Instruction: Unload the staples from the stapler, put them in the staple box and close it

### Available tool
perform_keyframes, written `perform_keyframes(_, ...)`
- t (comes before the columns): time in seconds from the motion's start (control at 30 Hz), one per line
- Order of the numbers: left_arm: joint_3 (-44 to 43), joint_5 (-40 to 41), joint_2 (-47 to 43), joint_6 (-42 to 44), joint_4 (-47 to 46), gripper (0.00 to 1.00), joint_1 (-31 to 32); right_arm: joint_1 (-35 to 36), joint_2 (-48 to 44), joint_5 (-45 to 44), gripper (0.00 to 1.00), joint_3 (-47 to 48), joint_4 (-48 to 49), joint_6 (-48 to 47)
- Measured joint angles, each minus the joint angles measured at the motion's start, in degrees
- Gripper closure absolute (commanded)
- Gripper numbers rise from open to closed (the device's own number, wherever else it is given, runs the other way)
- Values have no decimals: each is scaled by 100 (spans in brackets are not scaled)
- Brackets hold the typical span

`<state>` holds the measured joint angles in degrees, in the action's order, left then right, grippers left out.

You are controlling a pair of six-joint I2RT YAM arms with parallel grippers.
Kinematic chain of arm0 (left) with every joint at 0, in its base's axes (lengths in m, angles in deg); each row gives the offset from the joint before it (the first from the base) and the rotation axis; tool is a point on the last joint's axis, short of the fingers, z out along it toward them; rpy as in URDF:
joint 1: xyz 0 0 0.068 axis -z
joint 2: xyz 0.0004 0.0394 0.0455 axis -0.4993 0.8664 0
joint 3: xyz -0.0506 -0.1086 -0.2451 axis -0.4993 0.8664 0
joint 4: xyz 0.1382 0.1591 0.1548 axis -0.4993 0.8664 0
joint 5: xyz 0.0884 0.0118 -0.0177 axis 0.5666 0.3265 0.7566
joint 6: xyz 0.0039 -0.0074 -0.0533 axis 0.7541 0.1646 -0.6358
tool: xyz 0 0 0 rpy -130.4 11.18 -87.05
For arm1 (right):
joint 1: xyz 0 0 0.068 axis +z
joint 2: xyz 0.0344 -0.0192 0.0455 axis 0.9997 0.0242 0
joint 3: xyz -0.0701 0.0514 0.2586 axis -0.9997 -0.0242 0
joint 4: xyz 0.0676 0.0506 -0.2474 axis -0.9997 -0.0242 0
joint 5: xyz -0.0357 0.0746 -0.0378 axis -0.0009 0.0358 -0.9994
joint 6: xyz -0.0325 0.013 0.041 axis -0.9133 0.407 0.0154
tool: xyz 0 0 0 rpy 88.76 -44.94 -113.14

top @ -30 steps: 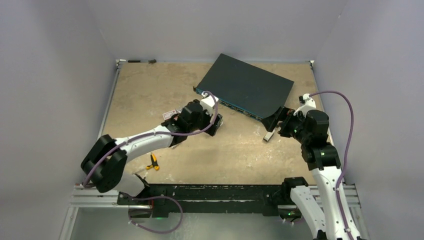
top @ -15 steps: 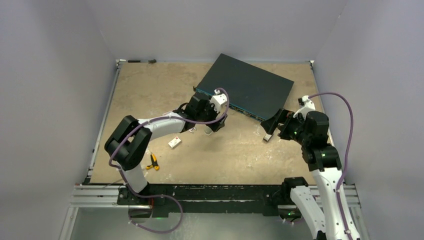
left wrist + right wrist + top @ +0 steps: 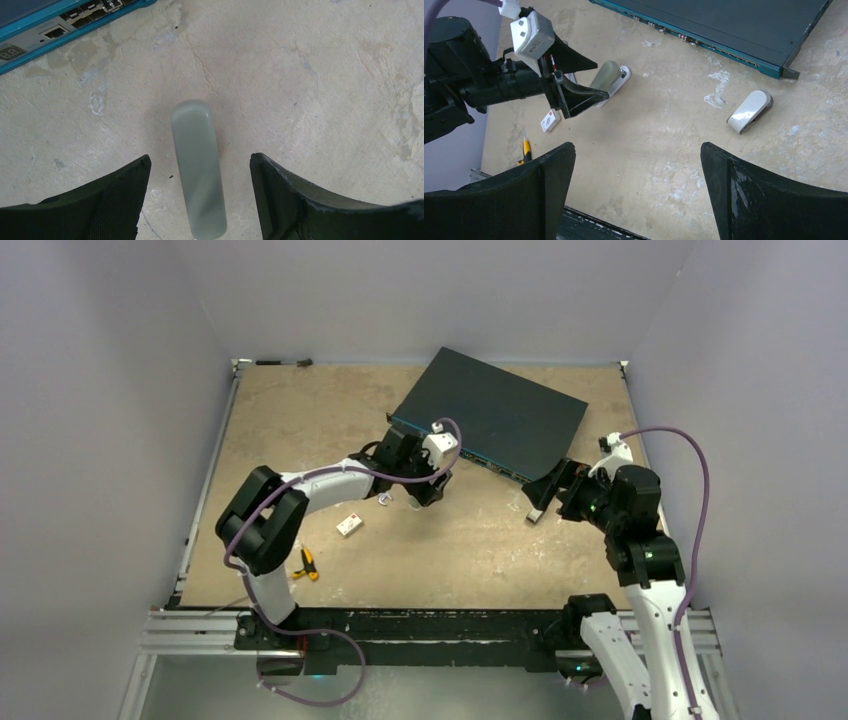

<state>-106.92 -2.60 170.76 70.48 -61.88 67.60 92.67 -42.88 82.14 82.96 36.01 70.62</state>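
Though astride the stapler [image 3: 198,170], left fingers [image 3: 100,200] apart, off its edges; right fingers [image 3: 509,200] wide

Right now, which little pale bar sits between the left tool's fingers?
The greenish stapler, between the left tool's open fingers; the whiter bar lies alone, untouched.

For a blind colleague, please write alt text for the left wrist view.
A pale greenish stapler lies on the table between the fingers of the open left claw, touching neither. A teal device crosses the top left corner.
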Motion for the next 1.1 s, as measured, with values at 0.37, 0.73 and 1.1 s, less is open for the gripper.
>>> perform_keyframes(0.37, -129, 142, 393, 24, 94, 40, 0, 0, -39, -2, 3, 0, -11, -2)
perform_keyframes(0.73, -260, 260, 511, 22, 24, 60, 0, 0, -42, -4, 9, -2, -13, -4)
perform_keyframes(1.1, -251, 251, 472, -15, -46, 100, 4, 0, -48, -4, 8, -4, -11, -4)
